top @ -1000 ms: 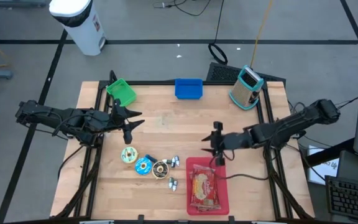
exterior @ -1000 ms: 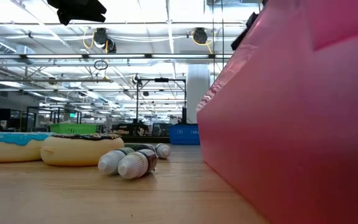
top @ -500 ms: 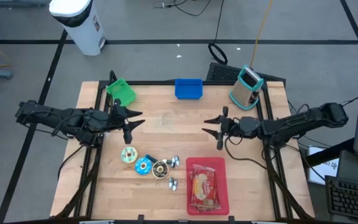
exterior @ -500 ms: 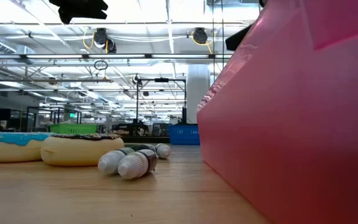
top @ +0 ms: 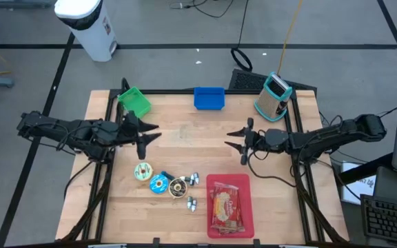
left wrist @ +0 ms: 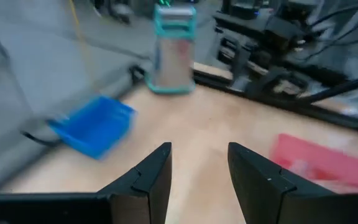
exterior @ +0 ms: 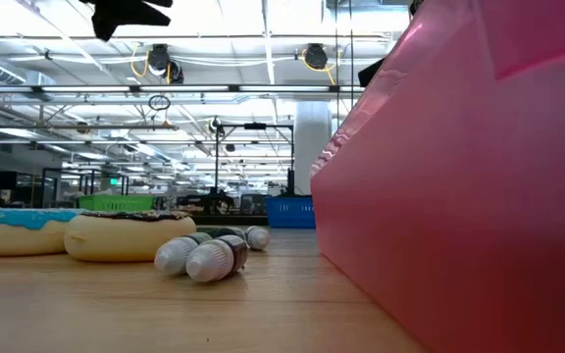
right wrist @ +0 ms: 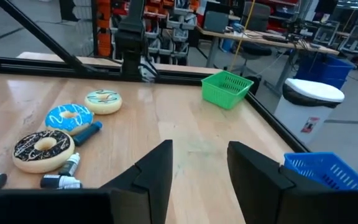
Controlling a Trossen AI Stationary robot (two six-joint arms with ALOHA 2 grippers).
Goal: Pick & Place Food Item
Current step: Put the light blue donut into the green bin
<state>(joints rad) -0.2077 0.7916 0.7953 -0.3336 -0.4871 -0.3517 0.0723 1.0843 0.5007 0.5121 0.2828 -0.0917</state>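
Overhead arrangement on the pale wooden surface [top: 185, 148], left to right. The left end effector [top: 143, 135] hangs above the left half of the surface, fingers parted and empty. At the far left corner sits a green mesh basket [top: 134, 101]. Near the front lie three doughnuts in a row: a cream-glazed doughnut [top: 143, 171], a blue-iced doughnut [top: 160, 184] and a chocolate-iced doughnut [top: 178, 187], with small capped bottles [top: 191, 202] just beside them. A blue plastic bin [top: 209, 98] stands at the far edge. At the near right, a red rectangular tray [top: 247, 207] holds a wrapped food packet [top: 226, 207]. The right end effector [top: 243, 142] hovers beyond the tray, fingers parted, empty. A teal-framed metal grater [top: 274, 96] stands at the far right corner.
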